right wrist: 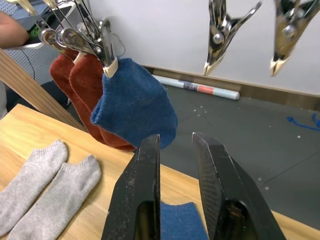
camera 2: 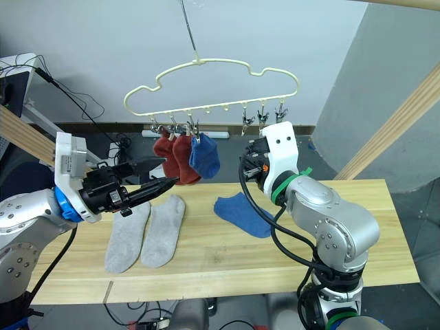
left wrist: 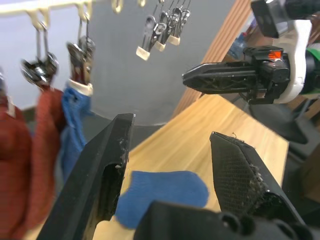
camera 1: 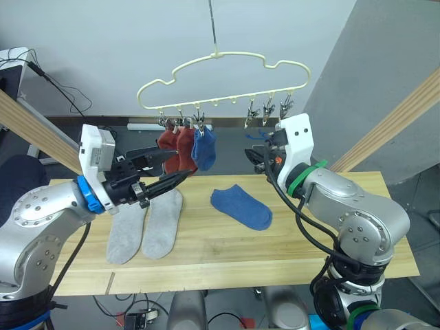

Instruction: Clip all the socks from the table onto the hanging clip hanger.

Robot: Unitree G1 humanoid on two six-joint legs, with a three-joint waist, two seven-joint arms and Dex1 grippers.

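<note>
Three socks (camera 1: pixel 187 148) hang clipped on the hanger (camera 1: pixel 223 79); three lie on the tabletop (camera 1: pixel 227 258). Both grippers, left (camera 1: pixel 170 170) and right (camera 1: pixel 256 160), hover empty, the left part open, the right nearly shut.

Pale wall (camera 1: pixel 124 41), dark grey floor (right wrist: pixel 280 135), slanted wooden beams (camera 1: pixel 392 124), black cables (camera 1: pixel 65 89)

The left arm is reaching forward and inward, its left gripper (camera 1: pixel 167 170) pointing toward the right side with fingers (left wrist: pixel 102 170) spread and nothing between them. The right arm is bending up at the elbow, the right gripper (right wrist: pixel 176 145) raised; its fingers appear slightly parted and empty.
</note>
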